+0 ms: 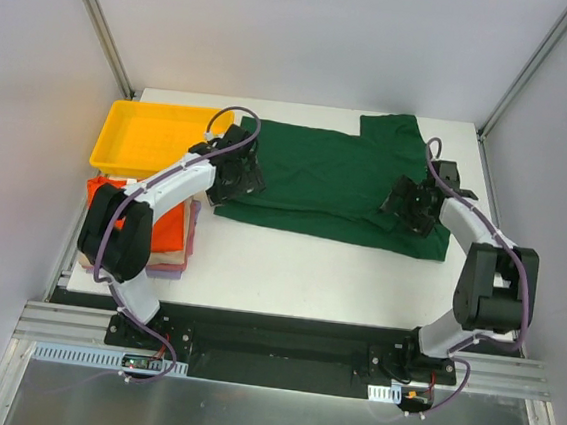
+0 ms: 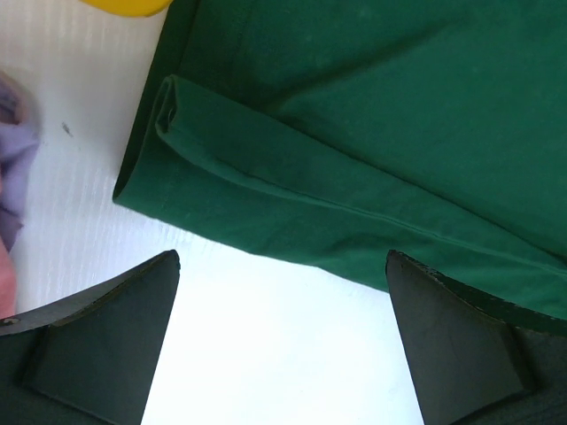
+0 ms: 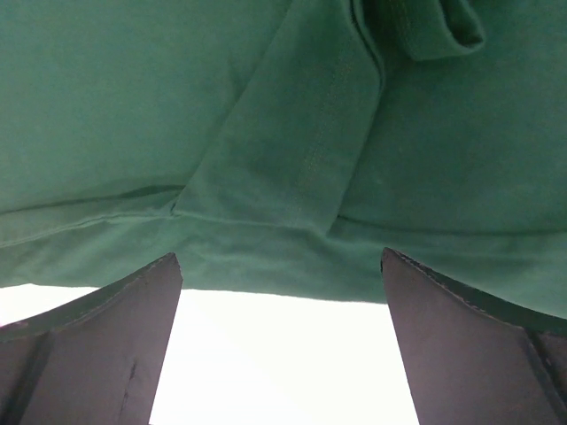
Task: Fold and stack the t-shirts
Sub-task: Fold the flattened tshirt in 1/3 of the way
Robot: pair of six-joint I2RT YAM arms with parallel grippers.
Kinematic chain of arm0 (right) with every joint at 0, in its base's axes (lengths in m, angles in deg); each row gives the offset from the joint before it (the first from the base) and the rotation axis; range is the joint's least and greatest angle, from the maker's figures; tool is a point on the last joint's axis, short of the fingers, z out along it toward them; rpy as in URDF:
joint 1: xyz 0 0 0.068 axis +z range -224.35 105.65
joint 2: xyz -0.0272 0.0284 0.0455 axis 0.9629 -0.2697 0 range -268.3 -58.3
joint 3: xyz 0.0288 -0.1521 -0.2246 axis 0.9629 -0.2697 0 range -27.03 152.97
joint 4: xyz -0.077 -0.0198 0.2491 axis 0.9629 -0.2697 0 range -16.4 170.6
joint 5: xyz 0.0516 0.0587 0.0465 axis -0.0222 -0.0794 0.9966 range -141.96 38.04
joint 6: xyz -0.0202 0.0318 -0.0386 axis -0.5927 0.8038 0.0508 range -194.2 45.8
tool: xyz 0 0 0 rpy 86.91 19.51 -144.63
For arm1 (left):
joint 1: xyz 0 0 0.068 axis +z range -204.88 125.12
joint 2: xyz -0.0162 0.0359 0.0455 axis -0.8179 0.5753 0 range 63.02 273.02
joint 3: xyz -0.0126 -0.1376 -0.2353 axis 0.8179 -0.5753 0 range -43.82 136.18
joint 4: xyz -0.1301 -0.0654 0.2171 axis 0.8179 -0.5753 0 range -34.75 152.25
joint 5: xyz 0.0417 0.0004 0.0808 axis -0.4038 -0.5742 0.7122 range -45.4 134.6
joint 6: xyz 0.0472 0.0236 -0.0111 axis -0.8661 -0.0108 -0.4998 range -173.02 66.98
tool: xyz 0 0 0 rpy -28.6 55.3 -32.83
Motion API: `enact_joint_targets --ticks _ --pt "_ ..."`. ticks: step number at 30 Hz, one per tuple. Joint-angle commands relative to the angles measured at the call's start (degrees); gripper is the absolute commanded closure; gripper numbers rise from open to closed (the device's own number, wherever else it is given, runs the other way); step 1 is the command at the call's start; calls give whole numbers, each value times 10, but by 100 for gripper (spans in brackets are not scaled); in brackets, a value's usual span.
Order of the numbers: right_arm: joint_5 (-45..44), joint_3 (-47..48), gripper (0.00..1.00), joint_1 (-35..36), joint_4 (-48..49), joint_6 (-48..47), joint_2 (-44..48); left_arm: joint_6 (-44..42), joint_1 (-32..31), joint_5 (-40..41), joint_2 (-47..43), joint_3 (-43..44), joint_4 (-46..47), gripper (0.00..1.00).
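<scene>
Your dark green t-shirt (image 1: 327, 177) lies smooth and flat across the far half of the table (image 1: 298, 274), its near edge folded over in a long band. Your 2 claws stand spread over that edge: left gripper (image 1: 239, 173) at its left end, right gripper (image 1: 412, 207) by the sleeve, neither pinching cloth.

A yellow plastic tray (image 1: 145, 139) sits at the far left corner of a white desk (image 1: 298, 269), enclosed by pale grey walls (image 1: 33, 98).
</scene>
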Motion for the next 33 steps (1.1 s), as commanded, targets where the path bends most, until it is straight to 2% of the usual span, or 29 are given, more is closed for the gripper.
enact_joint_targets --ticks 1,11,22,29,33 --pt "15 29 4 7 32 20 -52 -21 -5 -11 30 7 11 1" --pt "11 84 4 32 50 27 -115 -9 -2 8 65 6 18 1" --pt "24 148 4 45 56 35 -164 -13 9 19 58 -3 18 1" --pt "-2 145 4 51 60 -18 -134 -12 10 19 46 -31 21 1" --pt "-50 129 4 51 15 -25 -101 -11 10 18 34 -41 22 1"
